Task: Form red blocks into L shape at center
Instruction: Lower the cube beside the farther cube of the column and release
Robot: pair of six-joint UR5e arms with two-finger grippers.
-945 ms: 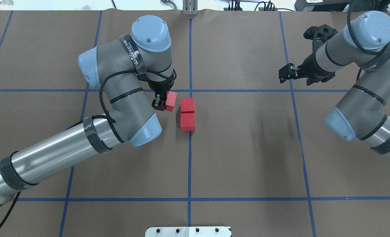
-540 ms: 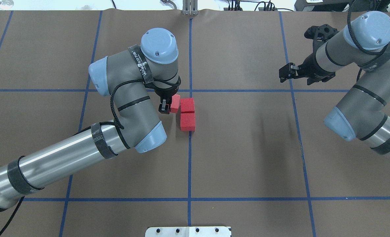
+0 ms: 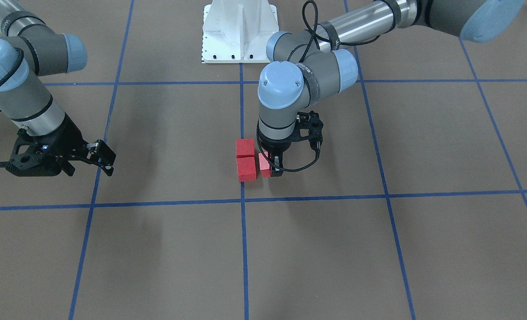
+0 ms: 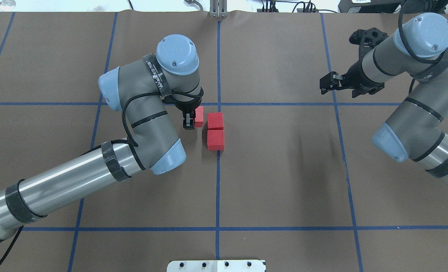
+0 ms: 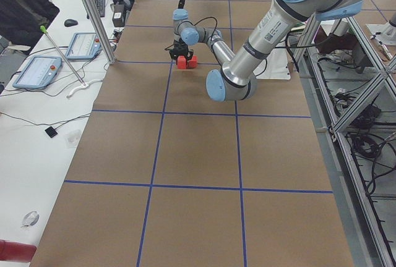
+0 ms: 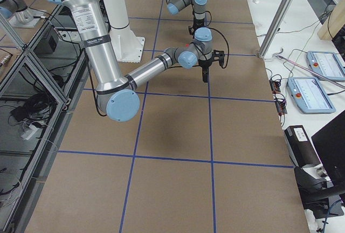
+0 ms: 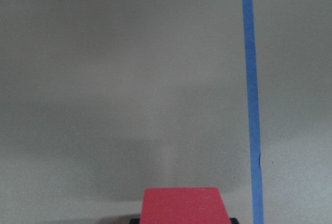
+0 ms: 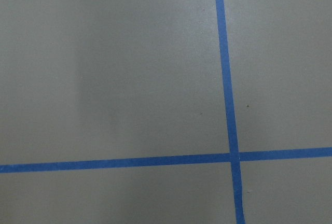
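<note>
**A:** What are the arms doing over the brown floor [image 4: 284, 181]?

**B:** The left arm [image 4: 76, 181] is reaching in to the center line [image 4: 217, 189]. The right arm [image 4: 409, 113] is hanging well off to the side.

**A:** And the grippers?

**B:** The right gripper [image 3: 110, 163] is gaping, carrying nothing. The left gripper [image 3: 273, 166] is clenching the third red block [image 4: 199, 116].

**A:** Where are the others lying?

**B:** The far red block [image 4: 215, 121] and near red block [image 4: 215, 139] are sitting on the center line, touching. The third is hanging just beside the far one, with a thin gap showing.
</note>
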